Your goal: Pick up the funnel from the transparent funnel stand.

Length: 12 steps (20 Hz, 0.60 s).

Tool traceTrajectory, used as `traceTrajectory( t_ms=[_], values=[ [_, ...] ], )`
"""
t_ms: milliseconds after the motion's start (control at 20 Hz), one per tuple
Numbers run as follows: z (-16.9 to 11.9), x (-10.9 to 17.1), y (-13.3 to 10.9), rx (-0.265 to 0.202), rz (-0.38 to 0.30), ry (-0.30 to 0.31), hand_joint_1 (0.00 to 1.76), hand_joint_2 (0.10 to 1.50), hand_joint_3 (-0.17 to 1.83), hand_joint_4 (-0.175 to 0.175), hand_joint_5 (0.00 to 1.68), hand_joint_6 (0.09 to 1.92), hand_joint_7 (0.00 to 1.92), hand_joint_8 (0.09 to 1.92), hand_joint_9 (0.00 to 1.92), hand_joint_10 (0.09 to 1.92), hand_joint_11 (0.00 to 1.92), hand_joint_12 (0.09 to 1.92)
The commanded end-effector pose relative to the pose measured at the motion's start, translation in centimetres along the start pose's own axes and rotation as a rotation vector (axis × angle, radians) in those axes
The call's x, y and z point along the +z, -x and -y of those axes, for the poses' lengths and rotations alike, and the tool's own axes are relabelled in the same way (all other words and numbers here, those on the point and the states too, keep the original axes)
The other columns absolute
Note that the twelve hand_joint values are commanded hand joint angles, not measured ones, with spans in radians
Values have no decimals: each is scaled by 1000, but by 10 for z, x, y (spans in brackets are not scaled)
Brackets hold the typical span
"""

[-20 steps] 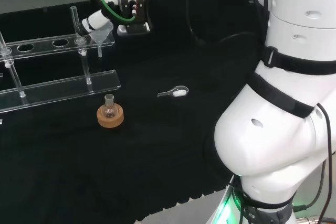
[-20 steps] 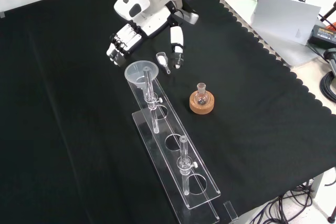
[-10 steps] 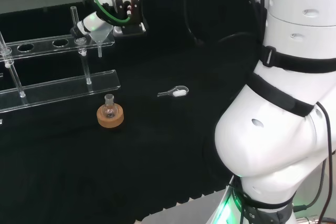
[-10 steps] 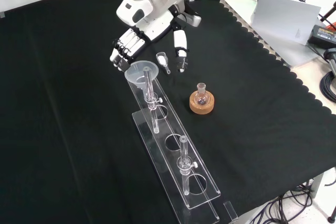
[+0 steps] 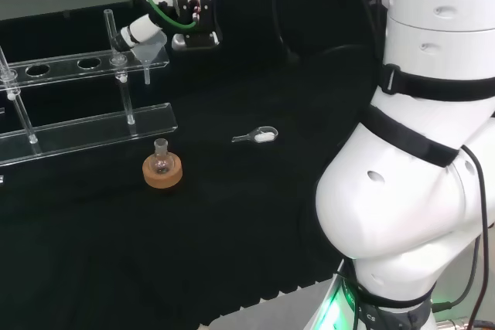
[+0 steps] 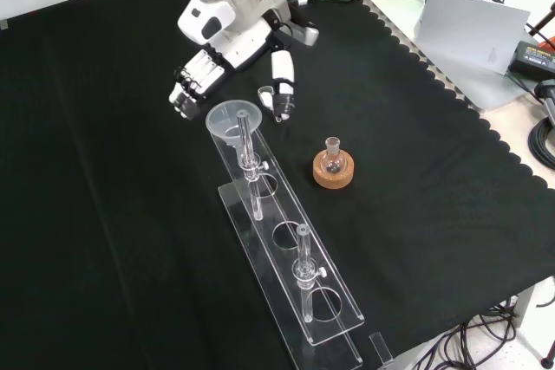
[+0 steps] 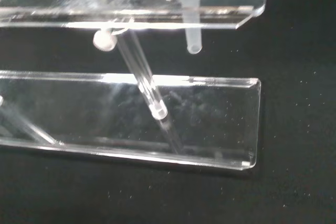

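Note:
The clear funnel (image 6: 236, 120) sits in the end hole of the transparent stand (image 6: 289, 259), its stem hanging down through the top plate. In the front view my hand (image 6: 227, 36) hovers just beyond the funnel, open, with its fingers (image 6: 190, 84) to the left and its thumb (image 6: 280, 84) to the right, holding nothing. In the head view a white finger (image 5: 144, 28) reaches down toward the funnel (image 5: 148, 53) without clearly touching it. The wrist view looks at the funnel's stem (image 7: 193, 30) and the stand's base plate (image 7: 215, 111) from close up.
A small round flask on a cork ring (image 6: 334, 167) stands right of the stand in the front view. A little clear scoop (image 6: 269, 97) lies between the thumb and the funnel. Papers and cables lie at the cloth's far right edge.
The hand has barely moved since the earlier pictures; it has shifted slightly left and down in the front view. The funnel has not moved.

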State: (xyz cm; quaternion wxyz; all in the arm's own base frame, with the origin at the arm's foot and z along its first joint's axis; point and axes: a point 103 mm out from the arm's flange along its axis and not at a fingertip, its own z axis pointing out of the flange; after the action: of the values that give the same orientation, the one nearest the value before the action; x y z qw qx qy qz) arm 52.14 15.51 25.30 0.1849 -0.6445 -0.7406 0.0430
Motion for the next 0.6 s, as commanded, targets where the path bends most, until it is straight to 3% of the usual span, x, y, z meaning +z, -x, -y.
traceTrajectory(
  t_ms=[50, 600],
  values=[
    [-4, -1, 6, 23, -12, 0, 392, 722, 22, 9, 0, 87, 77, 87, 27, 87, 0, 430],
    [-1, 4, 1, -6, -10, -14, 388, 722, 20, 9, 0, 87, 77, 87, 30, 87, 0, 443]
  ],
)
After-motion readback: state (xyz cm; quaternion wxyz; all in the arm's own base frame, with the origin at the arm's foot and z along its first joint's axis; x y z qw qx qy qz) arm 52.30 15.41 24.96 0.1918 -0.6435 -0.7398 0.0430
